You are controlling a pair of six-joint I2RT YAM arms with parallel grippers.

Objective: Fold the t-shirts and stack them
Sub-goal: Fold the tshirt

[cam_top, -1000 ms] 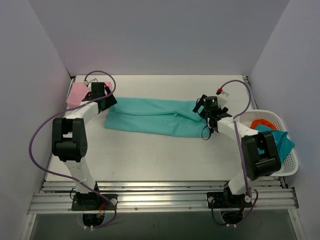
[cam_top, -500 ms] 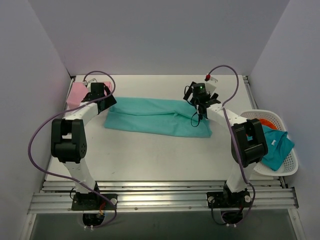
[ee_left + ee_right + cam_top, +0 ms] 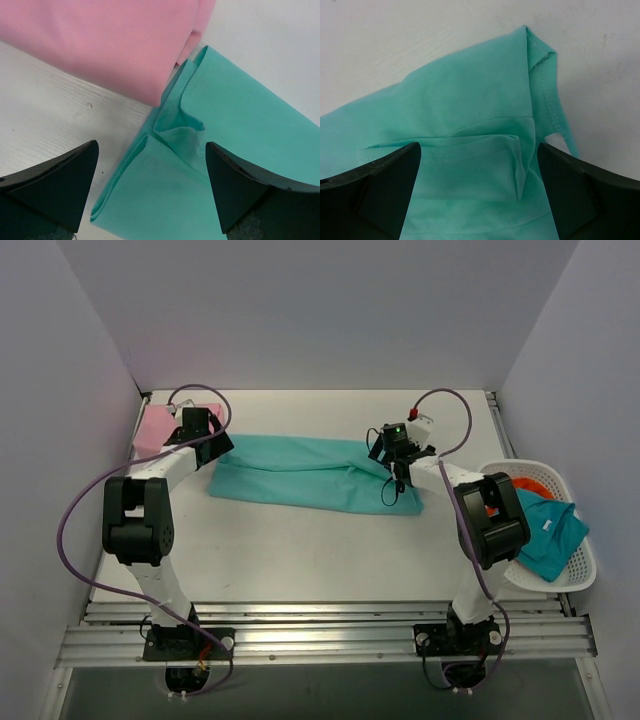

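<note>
A turquoise-green t-shirt (image 3: 310,472) lies folded into a long strip across the middle of the table. A folded pale pink t-shirt (image 3: 153,427) sits at the far left corner. My left gripper (image 3: 213,448) is open over the strip's left end (image 3: 180,165), beside the pink shirt (image 3: 115,45). My right gripper (image 3: 393,455) is open over the strip's right end (image 3: 480,150), its fingers on either side of a small fold. Neither holds cloth.
A white basket (image 3: 582,558) stands at the right edge of the table with a teal garment (image 3: 555,535) and something orange (image 3: 530,486) in it. Grey walls close in the table at the back and sides.
My right gripper has shifted a little over the strip's right end. The left gripper has barely moved.
</note>
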